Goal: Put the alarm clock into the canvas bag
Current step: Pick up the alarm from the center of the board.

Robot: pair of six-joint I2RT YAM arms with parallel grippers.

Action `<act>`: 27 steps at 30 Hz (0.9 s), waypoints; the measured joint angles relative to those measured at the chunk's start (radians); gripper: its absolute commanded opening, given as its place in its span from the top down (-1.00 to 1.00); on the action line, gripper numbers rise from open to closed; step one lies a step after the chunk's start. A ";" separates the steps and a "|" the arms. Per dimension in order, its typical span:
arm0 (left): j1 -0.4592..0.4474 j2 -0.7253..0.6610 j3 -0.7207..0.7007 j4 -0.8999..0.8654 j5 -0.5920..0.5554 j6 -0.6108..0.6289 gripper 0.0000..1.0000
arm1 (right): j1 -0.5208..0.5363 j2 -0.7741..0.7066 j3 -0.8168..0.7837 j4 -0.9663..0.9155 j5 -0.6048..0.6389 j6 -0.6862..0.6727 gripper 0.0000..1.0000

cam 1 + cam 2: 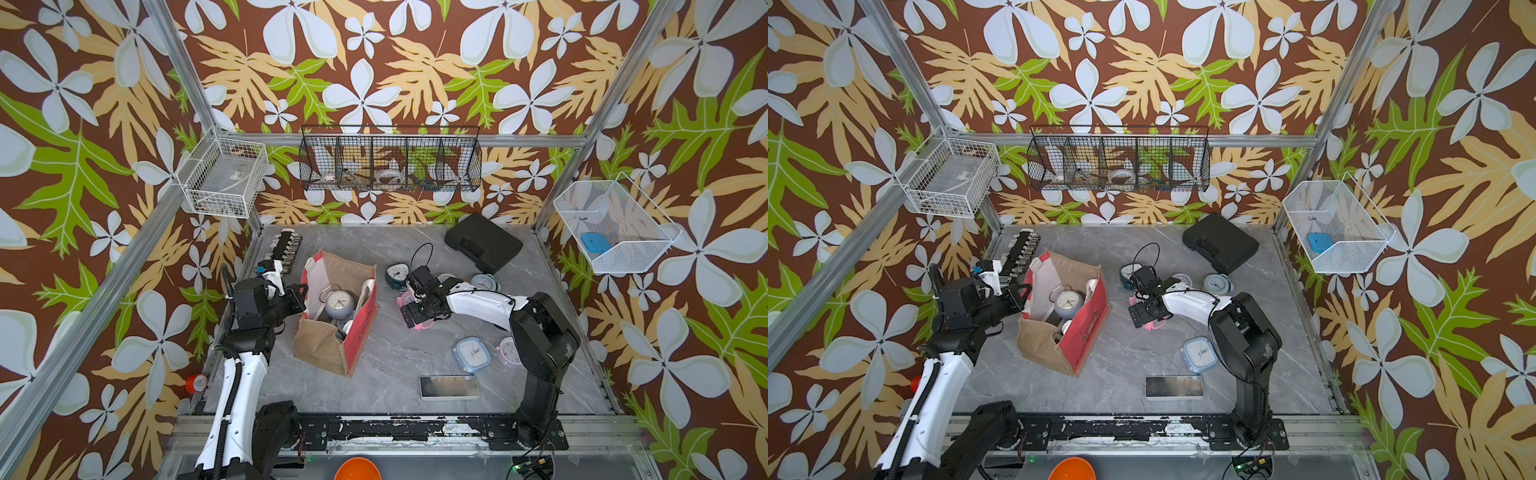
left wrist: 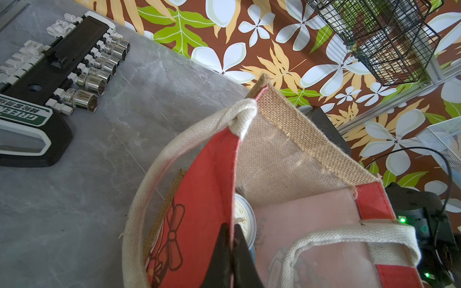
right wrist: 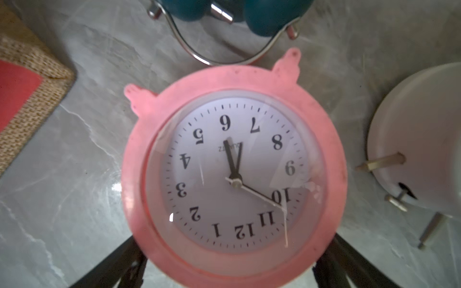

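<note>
A: In a top view the left gripper point(image 1: 297, 300) is clenching the bag point(image 1: 362, 332) by its rim; the right gripper point(image 1: 415, 314), jaws spread, is straddling the pink clock point(image 1: 404, 298) lying on the surface point(image 1: 395, 361) near the bag.

B: The left wrist view is showing that pinch on the bag point(image 2: 207, 194); the right wrist view is showing the fingers at both lower sides of the clock; I'd be centring, then closing across the clock's round rim, clear of its feet.
</note>
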 measured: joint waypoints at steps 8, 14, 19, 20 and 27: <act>0.000 0.002 0.000 0.000 0.000 0.000 1.00 | -0.004 0.048 0.003 0.008 0.001 0.011 -0.99; 0.000 0.003 0.000 0.000 0.000 0.000 1.00 | -0.006 0.079 0.028 0.023 -0.003 0.023 -0.99; 0.000 0.004 0.000 0.000 0.000 0.000 1.00 | -0.006 0.079 0.029 0.045 0.002 0.026 -0.81; 0.000 0.004 0.000 0.000 0.000 0.000 1.00 | -0.005 0.074 0.027 0.045 0.002 0.026 -0.77; 0.000 0.005 0.000 0.001 -0.001 0.000 1.00 | -0.007 -0.002 0.023 -0.028 0.003 0.041 -0.60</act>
